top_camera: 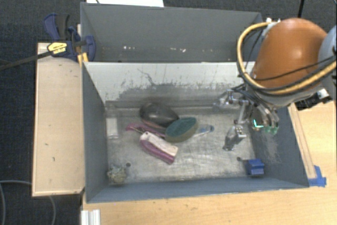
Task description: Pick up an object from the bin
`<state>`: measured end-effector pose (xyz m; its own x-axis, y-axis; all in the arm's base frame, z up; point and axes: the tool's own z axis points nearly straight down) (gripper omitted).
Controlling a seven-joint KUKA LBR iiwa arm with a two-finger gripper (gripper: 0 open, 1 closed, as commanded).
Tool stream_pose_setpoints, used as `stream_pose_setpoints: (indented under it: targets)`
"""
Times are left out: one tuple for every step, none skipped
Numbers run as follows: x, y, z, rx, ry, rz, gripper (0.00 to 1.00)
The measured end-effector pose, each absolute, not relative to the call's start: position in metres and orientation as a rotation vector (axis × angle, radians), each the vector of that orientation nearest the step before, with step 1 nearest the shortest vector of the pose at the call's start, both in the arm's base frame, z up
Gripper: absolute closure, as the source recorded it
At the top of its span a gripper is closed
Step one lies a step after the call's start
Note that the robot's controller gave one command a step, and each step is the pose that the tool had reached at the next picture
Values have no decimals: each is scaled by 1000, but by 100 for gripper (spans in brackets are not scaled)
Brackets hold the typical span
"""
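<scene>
My gripper (232,139) hangs low over the right part of the bin floor, above bare metal. Nothing shows in it. Just to its left lies a small bluish pen-like piece (205,129), and beyond that a teal oval brush (181,128). A small blue block (255,167) sits on the floor in front of the gripper, near the bin's front right corner, apart from it.
Left of the brush a dark grey rounded thing (158,111), a pink strip (138,127) and a purple and white tube-like thing (157,146) lie close together. A small clear piece (111,127) and a brownish crumpled bit (118,174) are at the far left.
</scene>
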<state>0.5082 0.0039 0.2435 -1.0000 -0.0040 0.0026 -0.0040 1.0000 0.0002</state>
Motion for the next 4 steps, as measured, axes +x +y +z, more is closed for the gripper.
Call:
stream_pose_setpoints:
  targets:
    - [565,14,121,430,-3108,-2,0]
    - [573,-6,73,257,-3133,-2,0]
    - [575,-6,77,259,-3140,-1,100]
    - [529,-19,340,609,-3095,5,100]
